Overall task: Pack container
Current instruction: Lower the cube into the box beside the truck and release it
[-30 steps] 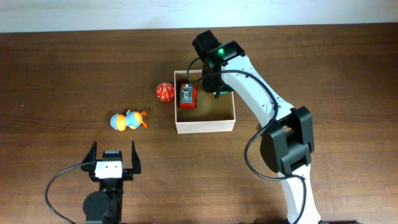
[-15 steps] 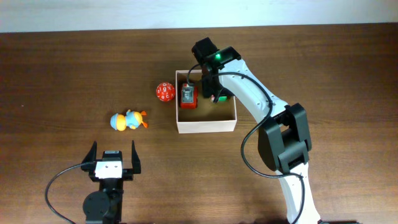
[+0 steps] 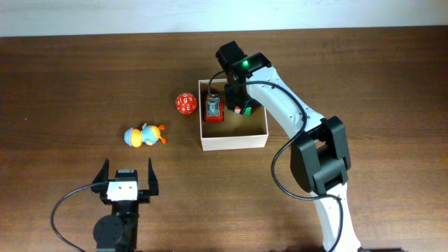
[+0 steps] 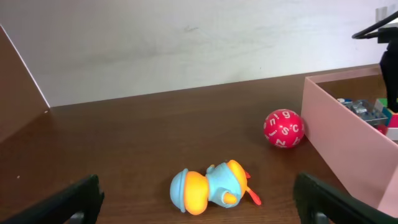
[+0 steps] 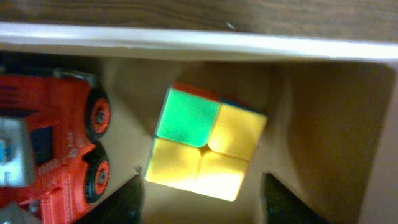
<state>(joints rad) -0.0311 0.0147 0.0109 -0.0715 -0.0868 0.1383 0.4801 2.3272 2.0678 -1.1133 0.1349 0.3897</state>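
Right gripper (image 5: 205, 190) hangs spread over a cube (image 5: 205, 146) in the container (image 5: 186, 40), mostly hidden overhead.

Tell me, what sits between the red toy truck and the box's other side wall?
A puzzle cube with green and yellow squares, inside the container, beside the truck; the right wrist view shows it.

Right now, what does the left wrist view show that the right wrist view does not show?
Only the left wrist view shows the red ball with white characters and the blue and orange toy animal, both outside the container. Only the right wrist view clearly shows the puzzle cube, green and yellow on top. Both show the container and the red toy truck inside it.
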